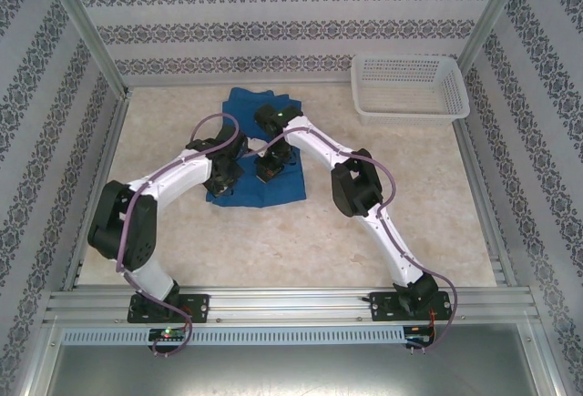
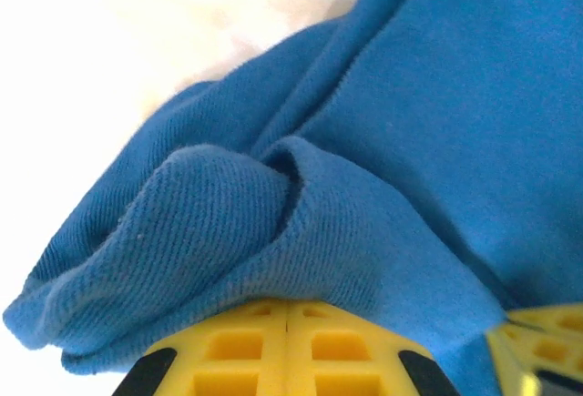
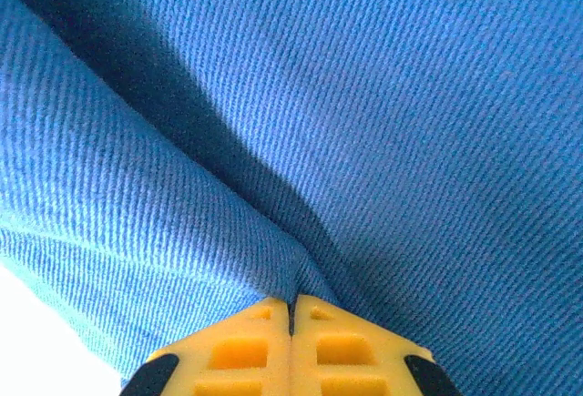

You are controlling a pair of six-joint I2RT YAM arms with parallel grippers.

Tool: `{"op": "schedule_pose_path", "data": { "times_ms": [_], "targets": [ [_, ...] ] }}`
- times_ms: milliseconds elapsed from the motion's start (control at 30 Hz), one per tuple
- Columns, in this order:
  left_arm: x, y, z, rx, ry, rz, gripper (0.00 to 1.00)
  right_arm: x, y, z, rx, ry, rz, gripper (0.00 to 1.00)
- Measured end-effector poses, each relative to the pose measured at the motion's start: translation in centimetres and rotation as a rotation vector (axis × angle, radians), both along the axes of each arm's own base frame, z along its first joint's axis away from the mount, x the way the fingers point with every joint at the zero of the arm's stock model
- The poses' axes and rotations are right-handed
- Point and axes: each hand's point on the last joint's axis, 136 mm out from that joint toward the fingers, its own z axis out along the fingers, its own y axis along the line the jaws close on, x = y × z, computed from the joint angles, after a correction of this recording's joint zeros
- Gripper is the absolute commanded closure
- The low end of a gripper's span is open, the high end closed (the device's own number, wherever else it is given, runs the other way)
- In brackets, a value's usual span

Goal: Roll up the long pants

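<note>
At upper centre of the overhead frame, the long pants (image 1: 244, 105) are spread mostly flat on the table (image 1: 383, 214). Folds are pinched by the closed left gripper (image 2: 287, 321) and right gripper (image 3: 291, 309). Such soft, light, limp cloth is judged best taken at a folded edge.

No legible text (or numbers)

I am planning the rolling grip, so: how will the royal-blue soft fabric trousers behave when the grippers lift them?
Probably floppy: the royal-blue soft fabric trousers fold and sag around the shut right gripper. Likely not slippery: the textured weave looks grippy at the left gripper.
</note>
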Motion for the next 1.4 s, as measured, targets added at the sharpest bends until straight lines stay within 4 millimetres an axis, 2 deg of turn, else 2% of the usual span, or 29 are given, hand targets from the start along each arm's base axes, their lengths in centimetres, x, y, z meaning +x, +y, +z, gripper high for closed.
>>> {"op": "schedule_pose_path", "data": {
  "times_ms": [167,200,300,333,400,467,533,567,600,667,833,900,1000,1033,1067,1133,1333,1367,1400],
  "targets": [
    [0.4,0.6,-2.0,0.057,0.037,0.014,1.00,0.0,0.0,-0.1,-0.001,0.002,-0.004,0.97],
    [0.5,0.7,-2.4,0.067,0.043,0.018,1.00,0.0,0.0,-0.2,0.000,0.004,-0.006,0.92],
    [0.8,0.8,-3.2,0.084,0.057,0.036,1.00,-0.2,0.1,-0.4,0.006,0.017,-0.019,0.61],
    [0.9,0.8,-3.3,0.086,0.057,0.041,1.00,-0.3,0.2,-0.3,0.011,0.024,-0.023,0.55],
    [1.0,0.8,-3.4,0.086,0.054,0.049,1.00,-0.3,0.3,0.2,0.020,0.020,-0.028,0.47],
    [1.1,0.8,-3.3,0.085,0.051,0.055,1.00,-0.1,0.1,0.6,0.012,0.004,-0.037,0.45],
    [1.2,0.8,-3.3,0.086,0.047,0.060,1.00,0.4,-0.7,0.9,-0.005,-0.014,-0.052,0.47],
    [1.3,0.9,-3.3,0.089,0.045,0.063,1.00,0.7,-1.1,1.1,-0.015,-0.024,-0.061,0.53],
    [1.4,0.9,-3.3,0.090,0.044,0.064,1.00,1.0,-1.7,1.4,-0.025,-0.034,-0.073,0.64],
    [1.5,0.9,-3.2,0.090,0.038,0.067,1.00,1.6,-3.0,2.3,-0.042,-0.061,-0.097,1.00],
    [2.4,0.5,-2.3,0.074,-0.008,0.070,1.00,1.5,-6.0,5.2,-0.068,-0.111,-0.182,1.00],
    [2.3,0.7,-2.5,0.076,-0.004,0.076,1.00,1.4,-6.8,7.1,-0.040,-0.144,-0.208,1.00],
    [2.1,0.8,-2.7,0.078,0.001,0.079,1.00,1.1,-6.9,9.6,0.013,-0.203,-0.232,1.00],
    [2.1,0.8,-2.7,0.078,0.001,0.079,1.00,0.9,-6.8,9.9,0.024,-0.213,-0.232,1.00],
    [2.1,0.8,-2.7,0.078,0.001,0.079,1.00,0.7,-6.5,9.9,0.033,-0.215,-0.233,1.00],
    [2.1,0.8,-2.7,0.078,0.001,0.080,1.00,0.2,-6.1,8.5,0.032,-0.199,-0.232,1.00],
    [2.1,1.0,-2.7,0.074,0.004,0.085,1.00,-2.4,-6.3,0.2,-0.067,-0.055,-0.237,1.00],
    [2.1,1.0,-2.7,0.074,0.006,0.086,1.00,-2.5,-6.2,-0.6,-0.068,-0.040,-0.240,1.00],
    [2.1,1.1,-2.8,0.073,0.006,0.087,1.00,-2.4,-6.1,-0.6,-0.062,-0.042,-0.245,1.00]
  ]
}}
